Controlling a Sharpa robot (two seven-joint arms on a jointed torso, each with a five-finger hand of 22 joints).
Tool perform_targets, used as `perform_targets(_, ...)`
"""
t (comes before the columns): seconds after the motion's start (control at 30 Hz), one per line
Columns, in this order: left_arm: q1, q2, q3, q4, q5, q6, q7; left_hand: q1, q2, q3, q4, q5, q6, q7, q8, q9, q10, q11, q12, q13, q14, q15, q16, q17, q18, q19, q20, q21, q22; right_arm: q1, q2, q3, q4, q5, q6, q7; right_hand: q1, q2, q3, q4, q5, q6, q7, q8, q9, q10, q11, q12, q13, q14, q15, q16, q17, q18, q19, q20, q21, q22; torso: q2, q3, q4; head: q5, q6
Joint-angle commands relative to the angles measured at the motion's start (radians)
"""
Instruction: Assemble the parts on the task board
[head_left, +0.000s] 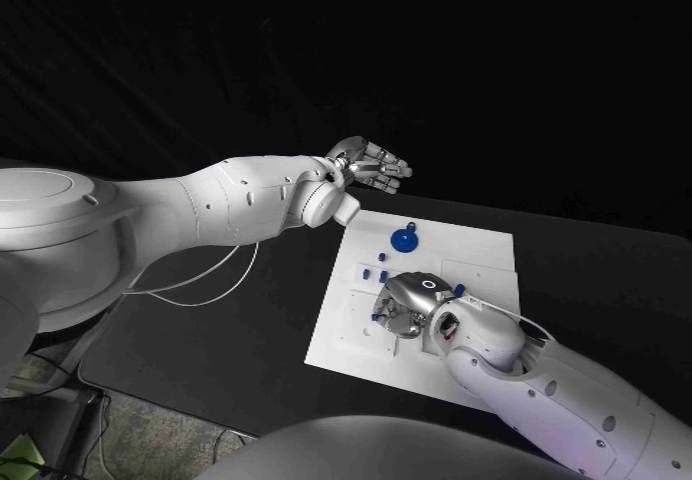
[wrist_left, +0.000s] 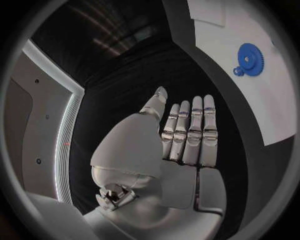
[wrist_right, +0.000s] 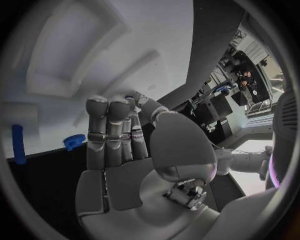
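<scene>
Blue first: found a large blue gear (head_left: 402, 239) seated flat toward the far left of the white task board (head_left: 483, 245), with a smaller blue pinion (wrist_left: 238, 71) touching its rim. Judged both already meshed and in place. Noted three small blue parts (head_left: 385, 258) lying loose just nearer, by the board's left edge, probably waiting their turn.

Found the left hand (head_left: 372, 165) raised off the far left corner of the board, well apart from every part. Saw its fingers (wrist_left: 195, 131) stretched straight and side by side, thumb out, palm bare and holding nothing. Took that as parking: kept out of the way so as not to shade or bump the work.

Found the right hand (head_left: 411, 305) low over the near left part of the board, back upward, with blue bits showing at either side of it. Saw, from its own wrist, fingers (wrist_right: 107, 131) extended over the white surface, thumb tip drawn close to the fingertips, nothing plain in the palm. Could not tell whether something small was nipped there. Spotted a blue peg (wrist_right: 19, 145) and a short blue piece (wrist_right: 74, 141) near the board's edge beyond those fingers. Judged the hand placed so for picking or pressing a part, with assembly partway through.
</scene>
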Motion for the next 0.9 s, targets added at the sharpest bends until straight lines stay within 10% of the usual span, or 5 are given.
perform_targets(0.03,0.001,0.001,0.001,0.003,-0.005,0.011,0.002,0.007,0.002,-0.006,0.001,-0.003,-0.007,0.001,0.003,-0.001,-0.007,0.000,-0.001,-0.001,-0.006,0.001,-0.004,0.000,0.013,0.001,0.008,-0.003,-0.002,-0.008,-0.002,-0.014,-0.004,-0.056,0.073,-0.014,-0.004,-0.001,0.005,0.006,0.003,0.012,-0.002,0.007,0.003,-0.003,-0.007,0.008,0.002,-0.005,0.000,0.006,0.003,-0.019,0.028,0.000,0.008,0.066,0.000,-0.0001,-0.0004,0.000,-0.001)
perform_targets(0.8,0.001,-0.001,0.001,0.004,-0.009,0.011,-0.008,0.008,0.001,-0.005,-0.001,-0.003,-0.011,0.003,0.003,-0.001,-0.009,0.000,-0.001,-0.001,-0.007,0.001,-0.004,0.000,0.014,0.001,0.008,-0.003,-0.002,-0.007,-0.002,-0.036,-0.014,-0.136,0.043,-0.044,-0.057,-0.009,0.123,0.053,-0.086,0.050,-0.019,0.009,0.007,0.021,-0.016,0.032,0.053,-0.003,0.002,0.028,0.049,-0.035,0.024,0.000,0.101,0.078,-0.001,-0.0002,-0.0005,0.004,-0.009)
perform_targets(0.87,0.001,-0.002,0.001,0.005,-0.010,0.012,-0.009,0.008,0.001,-0.005,-0.001,-0.003,-0.011,0.003,0.003,-0.001,-0.009,0.000,-0.001,-0.001,-0.007,0.001,-0.004,0.000,0.014,0.001,0.008,-0.003,-0.002,-0.007,-0.003,-0.038,-0.012,-0.139,0.042,-0.049,-0.074,-0.037,0.131,0.052,-0.031,0.046,-0.018,0.008,0.008,0.020,-0.015,0.032,0.056,0.000,0.000,0.039,0.063,-0.035,0.025,-0.001,0.108,0.079,0.000,0.0000,-0.0003,0.003,-0.010)
perform_targets(0.9,0.001,-0.003,0.001,0.006,-0.010,0.012,-0.010,0.008,0.000,-0.005,0.000,-0.003,-0.013,0.003,0.003,-0.001,-0.010,0.001,-0.001,-0.001,-0.007,0.001,-0.004,0.000,0.014,0.001,0.009,-0.003,-0.002,-0.007,-0.004,-0.039,-0.010,-0.141,0.043,-0.051,-0.076,-0.064,0.112,0.037,0.070,0.044,-0.015,0.008,0.008,0.025,-0.015,0.038,0.061,0.005,0.000,0.062,0.089,-0.036,0.027,-0.002,0.118,0.081,0.000,0.0001,-0.0001,0.003,-0.010)
